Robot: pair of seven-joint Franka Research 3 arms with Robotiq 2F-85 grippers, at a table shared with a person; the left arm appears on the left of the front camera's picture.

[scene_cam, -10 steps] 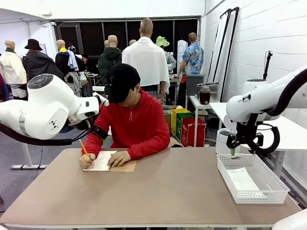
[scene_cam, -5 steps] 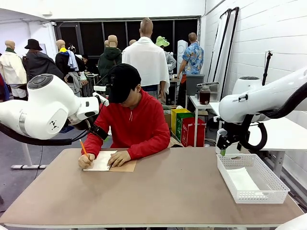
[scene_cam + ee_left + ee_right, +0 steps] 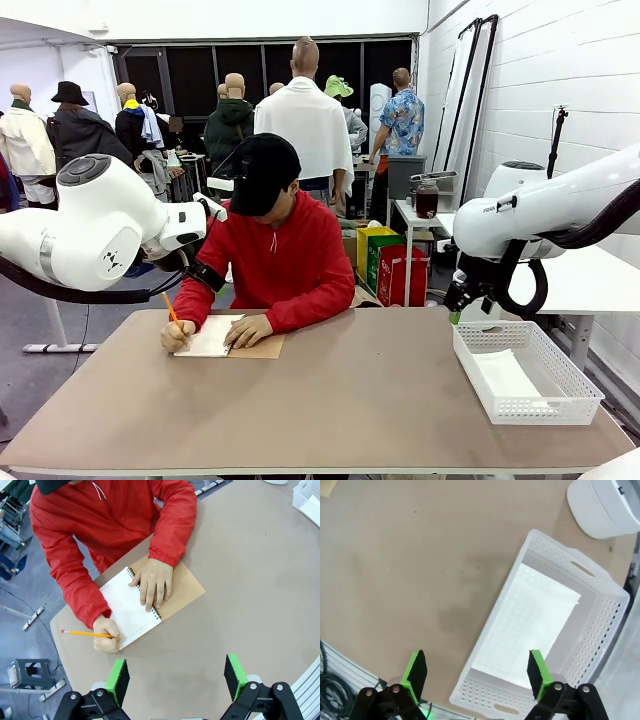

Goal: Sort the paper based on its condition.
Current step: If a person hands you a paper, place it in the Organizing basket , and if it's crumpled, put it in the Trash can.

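Step in hand: judged to be a wait for the next sheet, since a page is being written on and nothing is offered.
Paper: one white sheet is seen lying flat on the floor of the white perforated basket, at 4 o'clock on the bench in the front view. It looks smooth, not crumpled.
Spiral notebook: placed at 10 o'clock on the bench, open over its brown cover. It is pinned by one hand, while a pencil is held in the writing hand.
Left end effector: released and empty. It is hung above the bench, with the notebook at 11 o'clock in its own view and well apart.
Right end effector: released and empty. It is held above bare bench, with the basket at 2 o'clock in its own view.
Doing it well: both arms are best held clear of the person's hands until a loose sheet is freed. A free edge should then be pinched, away from the fingers, with the jaws levelled to the sheet.
Sorting: the sheet's condition should be judged before a destination is chosen.
Risk: a thin sheet is likely to slip or crease if it is dragged across the bench.
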